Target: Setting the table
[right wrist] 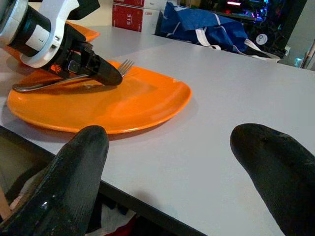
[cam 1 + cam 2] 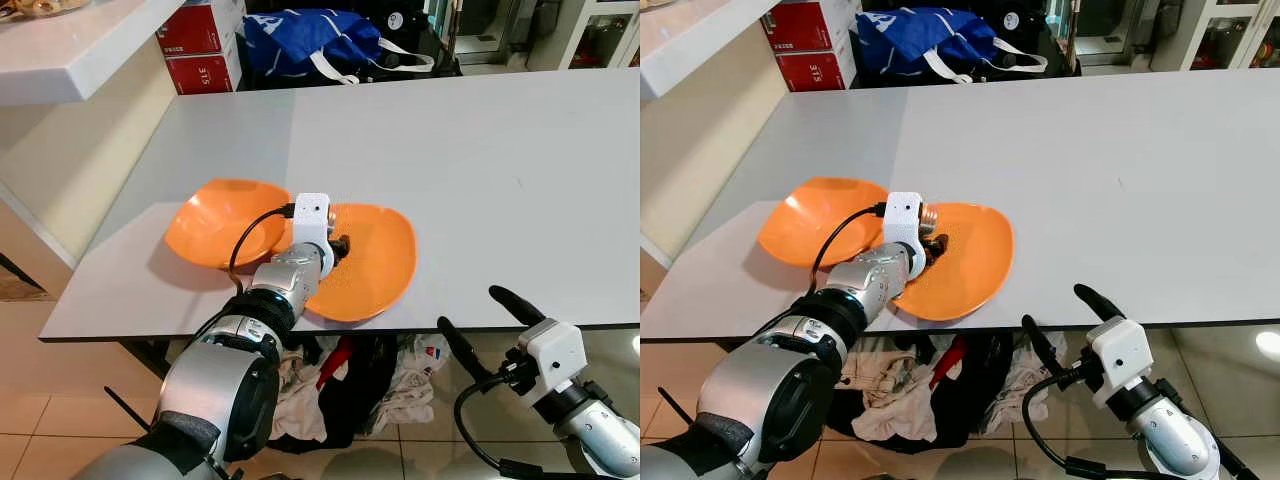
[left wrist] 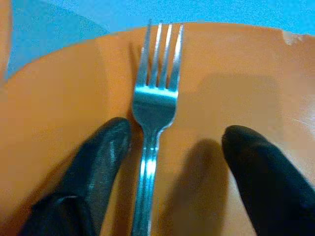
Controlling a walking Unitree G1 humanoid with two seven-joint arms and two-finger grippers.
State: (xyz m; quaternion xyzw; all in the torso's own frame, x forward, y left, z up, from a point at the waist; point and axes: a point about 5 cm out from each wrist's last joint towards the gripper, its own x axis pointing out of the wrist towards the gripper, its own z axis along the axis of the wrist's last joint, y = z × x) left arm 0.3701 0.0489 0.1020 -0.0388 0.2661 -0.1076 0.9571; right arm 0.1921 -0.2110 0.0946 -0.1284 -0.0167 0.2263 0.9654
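Hovering: left pincer (image 3: 170, 147) wide over fork (image 3: 153, 105) on orange plate (image 1: 142, 98) | right pincer (image 2: 490, 320) wide | red box (image 2: 200, 45) "315"

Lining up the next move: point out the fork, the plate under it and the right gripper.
fork (image 3: 153, 105), left wrist view, on the neck below its tines.
orange plate (image 1: 142, 101), right wrist view, on its bare middle.
right gripper (image 2: 480, 325), left eye view, midway between its two fingertips.

The left hand (image 1: 106, 73) rests over a fork (image 1: 69, 78) on an orange plate (image 1: 138, 101) on the grey table (image 1: 231, 132).
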